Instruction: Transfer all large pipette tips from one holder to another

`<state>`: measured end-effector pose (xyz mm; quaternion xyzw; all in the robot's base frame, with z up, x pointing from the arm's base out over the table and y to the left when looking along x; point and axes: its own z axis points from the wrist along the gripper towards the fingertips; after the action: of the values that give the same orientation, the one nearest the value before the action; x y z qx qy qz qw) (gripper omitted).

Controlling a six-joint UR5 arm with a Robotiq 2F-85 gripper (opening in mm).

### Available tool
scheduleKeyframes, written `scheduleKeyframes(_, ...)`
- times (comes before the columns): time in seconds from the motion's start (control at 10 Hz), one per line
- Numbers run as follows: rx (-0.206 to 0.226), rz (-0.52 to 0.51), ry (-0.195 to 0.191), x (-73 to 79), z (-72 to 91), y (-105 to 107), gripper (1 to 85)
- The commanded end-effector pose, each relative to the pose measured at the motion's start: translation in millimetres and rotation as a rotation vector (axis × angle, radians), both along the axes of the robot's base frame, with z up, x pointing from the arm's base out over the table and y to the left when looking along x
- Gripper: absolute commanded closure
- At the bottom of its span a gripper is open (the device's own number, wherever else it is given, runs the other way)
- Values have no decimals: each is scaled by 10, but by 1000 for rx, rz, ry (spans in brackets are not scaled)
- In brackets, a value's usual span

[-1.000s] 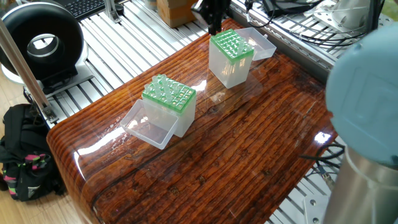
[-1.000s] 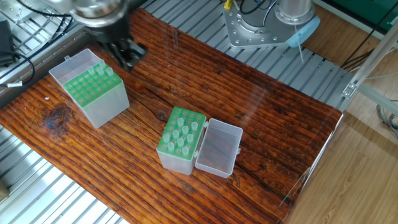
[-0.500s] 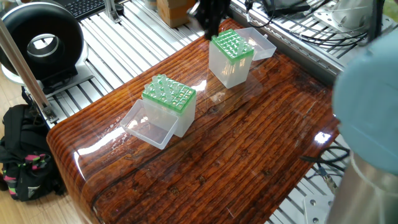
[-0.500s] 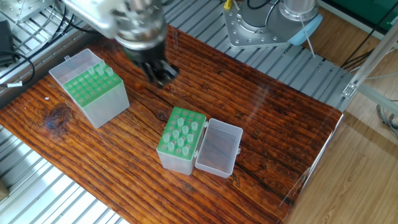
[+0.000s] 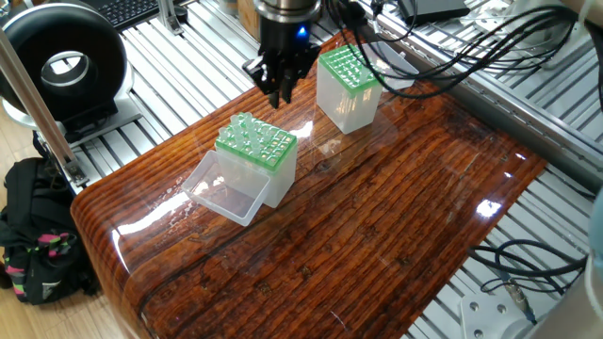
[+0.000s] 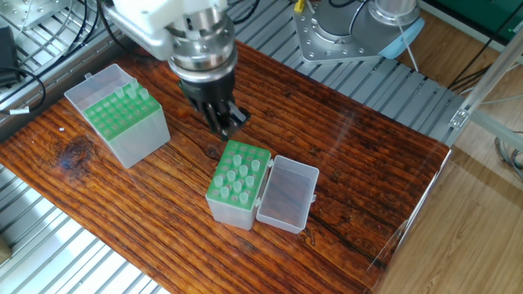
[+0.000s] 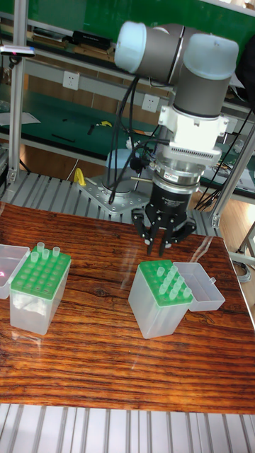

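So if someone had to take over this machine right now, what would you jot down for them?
Gripper: hangs high above the table, over the open-lid box. The jaws are close together, but I cannot tell whether they hold a tip.
Things: large pipette tips stand in that box's green rack, with several holes empty. The other box has a few tips along one edge of its rack.
Done: some tips sit in each rack.
Left: tips are split between both boxes, so the transfer is not finished. Check the jaws before moving on.
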<state>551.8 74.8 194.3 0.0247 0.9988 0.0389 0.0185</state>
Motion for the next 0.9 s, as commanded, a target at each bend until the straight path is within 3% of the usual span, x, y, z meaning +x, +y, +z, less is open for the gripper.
scheduleKeyframes(0.0,-2,153,-49,62,-53,63,587)
scheduleKeyframes(0.1,27,203,-68,82,-59,158,587)
scheduleKeyframes(0.2,30,242,-78,81,-55,177,587)
scheduleKeyframes(0.3,31,282,-90,56,-63,205,587)
scheduleKeyframes(0.4,63,300,-97,-21,-84,319,587)
scheduleKeyframes(0.6,23,369,-93,-159,-145,261,593)
scheduleKeyframes(0.8,13,396,-92,-174,-170,240,593)
